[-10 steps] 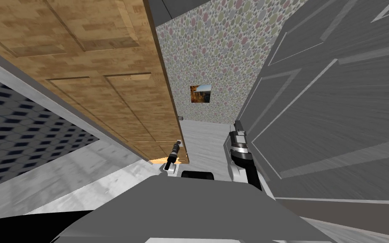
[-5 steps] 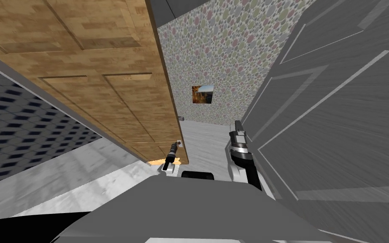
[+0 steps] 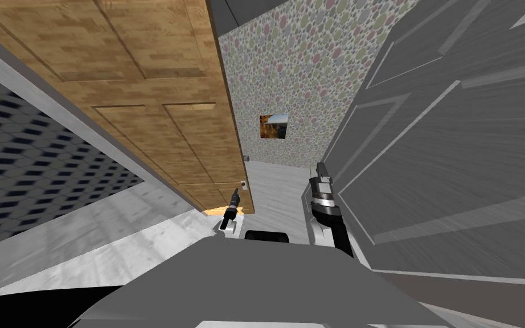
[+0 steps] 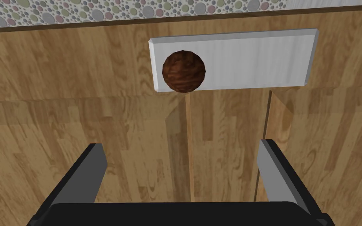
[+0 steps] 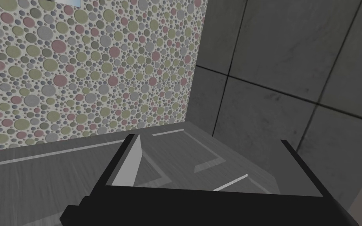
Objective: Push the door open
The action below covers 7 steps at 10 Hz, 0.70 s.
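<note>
A wooden panelled door (image 3: 159, 114) stands ajar on my left, its free edge towards the middle of the passage. My left gripper (image 3: 236, 196) is held low near that edge, just below a white plate (image 3: 243, 184). Seen from the left wrist, the white plate (image 4: 255, 59) carries a round brown knob (image 4: 183, 71) on the wooden door (image 4: 58, 117). The left gripper (image 4: 180, 157) is open just short of the knob, with nothing between its fingers. My right gripper (image 3: 319, 169) is raised beside a grey panelled door (image 3: 455, 142), and the right gripper (image 5: 211, 157) is open and empty.
A wall with dotted paper (image 3: 301, 74) and a small picture (image 3: 273, 126) closes the far end. Pale floor (image 3: 278, 188) runs between the two doors. A dark patterned wall (image 3: 28, 171) lies to the far left, behind a white door frame (image 3: 39, 97).
The wooden door's face and free edge have shifted a little to the right in the head view. My left gripper has drawn back a little from the plate. The right arm has not moved.
</note>
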Tool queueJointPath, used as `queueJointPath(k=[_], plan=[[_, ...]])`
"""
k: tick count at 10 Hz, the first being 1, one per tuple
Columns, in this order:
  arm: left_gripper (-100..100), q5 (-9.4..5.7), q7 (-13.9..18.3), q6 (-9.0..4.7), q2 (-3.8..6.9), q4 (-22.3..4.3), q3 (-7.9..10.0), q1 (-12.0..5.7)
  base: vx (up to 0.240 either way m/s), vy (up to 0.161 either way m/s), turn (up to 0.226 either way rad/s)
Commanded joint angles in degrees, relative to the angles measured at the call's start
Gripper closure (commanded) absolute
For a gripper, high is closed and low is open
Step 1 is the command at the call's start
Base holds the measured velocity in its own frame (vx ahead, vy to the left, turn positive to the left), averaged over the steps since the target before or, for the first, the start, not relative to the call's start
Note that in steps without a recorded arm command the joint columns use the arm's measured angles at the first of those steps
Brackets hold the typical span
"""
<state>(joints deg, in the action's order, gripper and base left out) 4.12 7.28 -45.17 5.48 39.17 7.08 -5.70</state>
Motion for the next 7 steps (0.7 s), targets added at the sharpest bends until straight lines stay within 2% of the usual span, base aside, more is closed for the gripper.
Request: queueJointPath(k=[1,3,4,7], plan=[[-100,0.08,0.1,0.25,-0.19,0.4,-0.18,0.16,-0.235,-0.083,0.042],[-100,0.1,0.1,0.36,-0.28,0.6,-0.23,0.2,-0.166,-0.036,0.018],[-100,0.05,0.0,0.11,-0.24,0.4,-0.08,0.28,0.086,-0.003,-0.026],[-100,-0.05,-0.2,-0.36,-0.22,0.3,0.22,0.39,0.188,0.011,-0.022]])
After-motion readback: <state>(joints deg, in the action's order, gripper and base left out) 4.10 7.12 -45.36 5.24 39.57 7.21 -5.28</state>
